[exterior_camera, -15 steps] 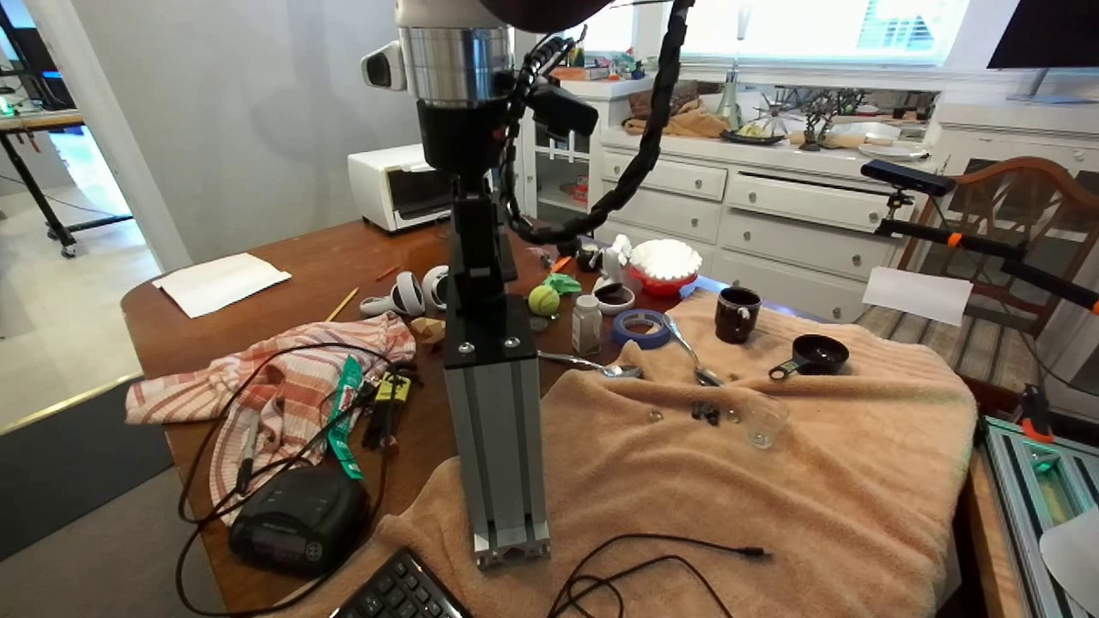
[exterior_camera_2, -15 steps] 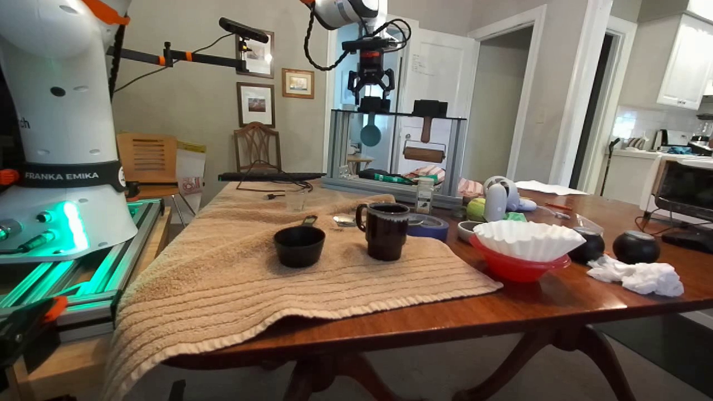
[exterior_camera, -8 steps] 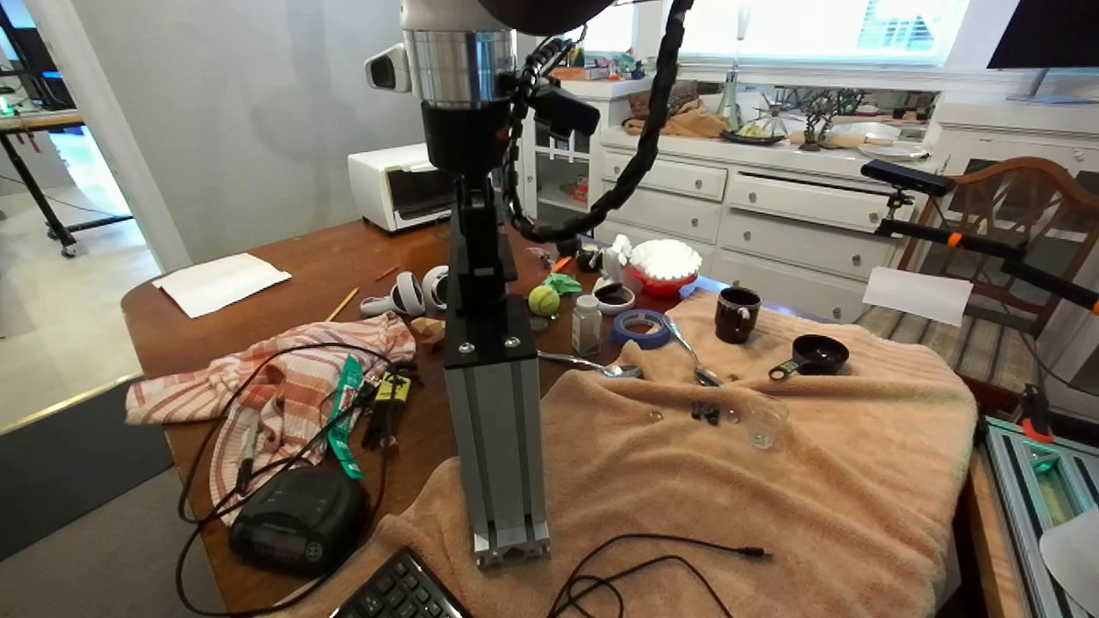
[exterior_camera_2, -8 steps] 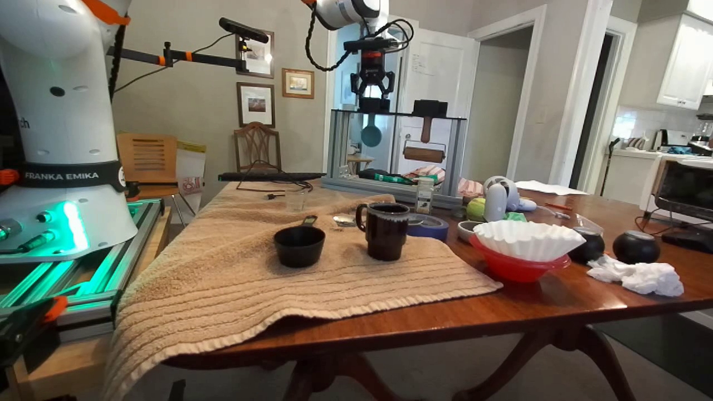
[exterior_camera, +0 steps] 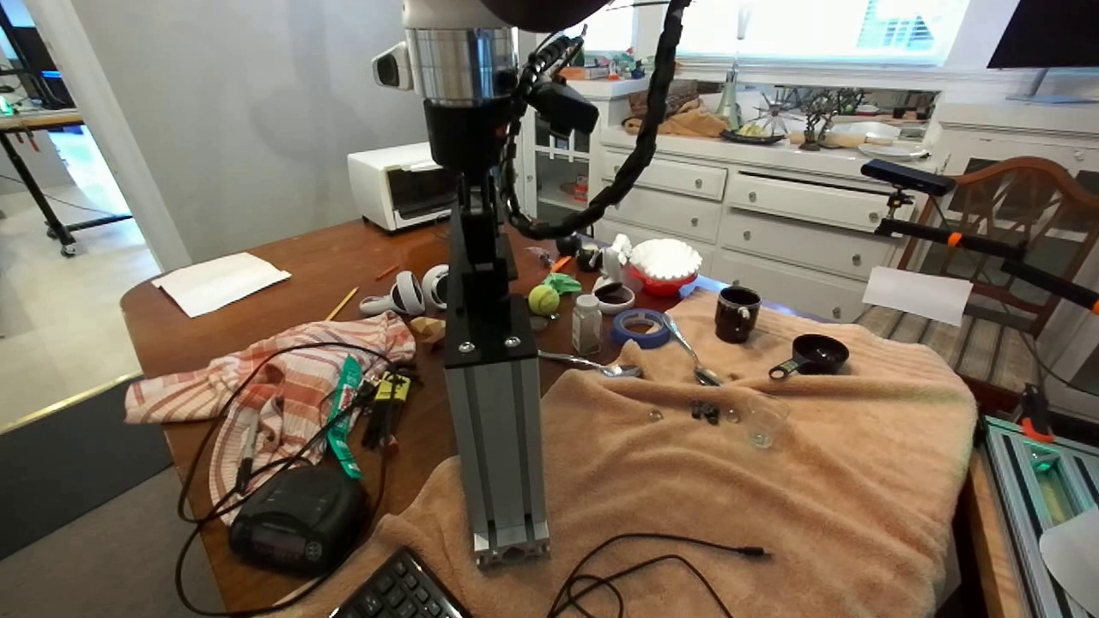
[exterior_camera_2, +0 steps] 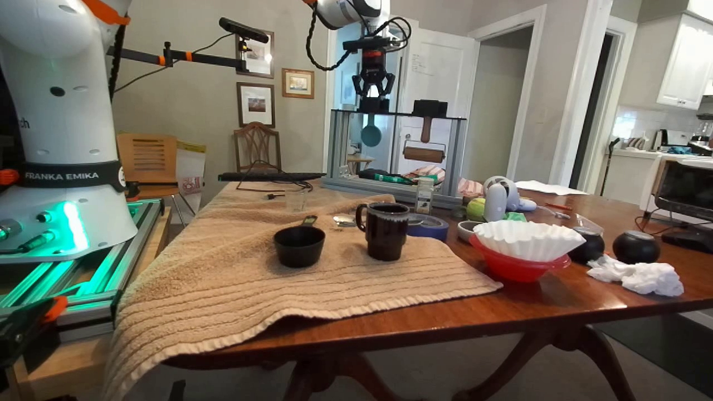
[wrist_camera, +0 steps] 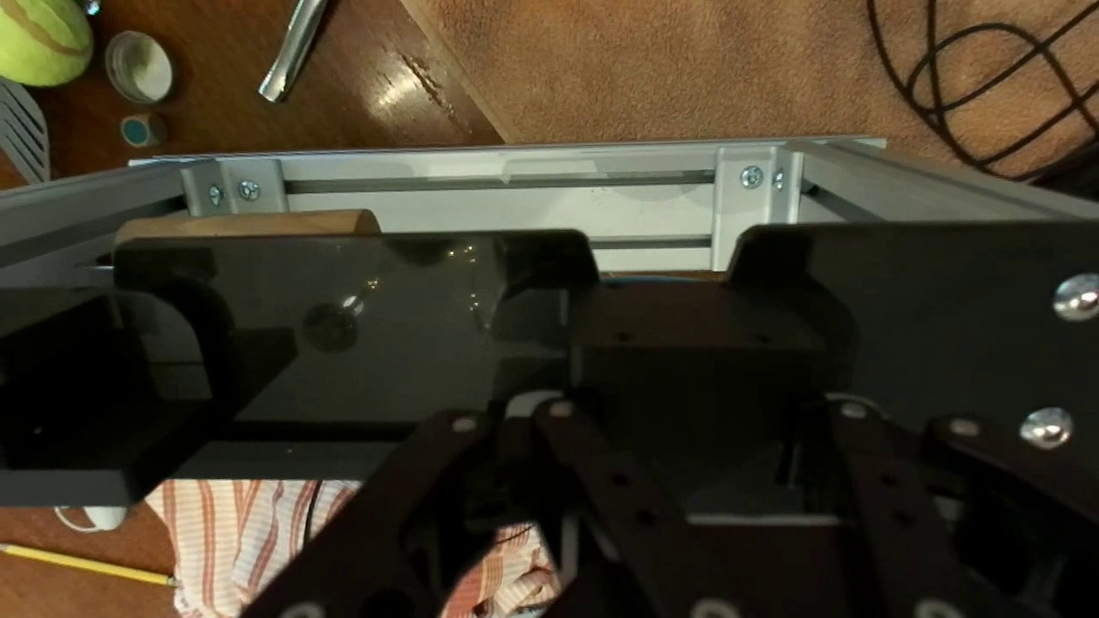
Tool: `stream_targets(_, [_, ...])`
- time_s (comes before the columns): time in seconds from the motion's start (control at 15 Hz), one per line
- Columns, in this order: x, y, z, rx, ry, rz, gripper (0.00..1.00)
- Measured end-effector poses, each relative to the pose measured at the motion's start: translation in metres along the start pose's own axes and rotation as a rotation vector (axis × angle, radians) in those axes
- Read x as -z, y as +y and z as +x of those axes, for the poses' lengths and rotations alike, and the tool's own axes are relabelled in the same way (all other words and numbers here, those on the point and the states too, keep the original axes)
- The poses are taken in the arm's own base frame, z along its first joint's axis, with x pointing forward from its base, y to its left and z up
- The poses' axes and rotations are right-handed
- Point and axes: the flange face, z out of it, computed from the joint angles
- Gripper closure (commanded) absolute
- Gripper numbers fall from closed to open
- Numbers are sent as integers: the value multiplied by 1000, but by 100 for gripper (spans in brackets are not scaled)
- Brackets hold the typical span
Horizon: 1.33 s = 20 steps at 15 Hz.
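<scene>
My claw: pointing down, pinching the black block from both sides
Rack: far on the table, the black block atop its left part in an exterior view
Teal utensil: hanging below the black block, round end down
Roller: hanging to the right, under a matching dark block
Towel: near, bearing a mug with a black measuring cup to its left

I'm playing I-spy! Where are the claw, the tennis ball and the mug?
Claw (exterior_camera_2: 374,98): in an exterior view, between fingertips.
Tennis ball (wrist_camera: 41,43): wrist view, visible middle.
Mug (exterior_camera_2: 386,236): in an exterior view, its body.
</scene>
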Motion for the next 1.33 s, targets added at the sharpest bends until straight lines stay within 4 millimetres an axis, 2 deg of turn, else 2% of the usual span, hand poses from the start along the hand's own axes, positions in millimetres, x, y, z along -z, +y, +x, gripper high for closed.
stream_targets(0.2, [2, 2, -6, -43, -40, 14, 78])
stream_targets(0.47, [28, 18, -23, -97, -85, 16, 78])
stream_targets(0.73, [44, 46, -56, -161, -198, -60, 78])
stream_targets(1.07, [43, 87, -88, -373, -295, -181, 78])
stream_targets(1.13, [40, 92, -92, -424, -309, -193, 53])
stream_targets(1.33, [30, 96, -98, -518, -353, -206, 53])
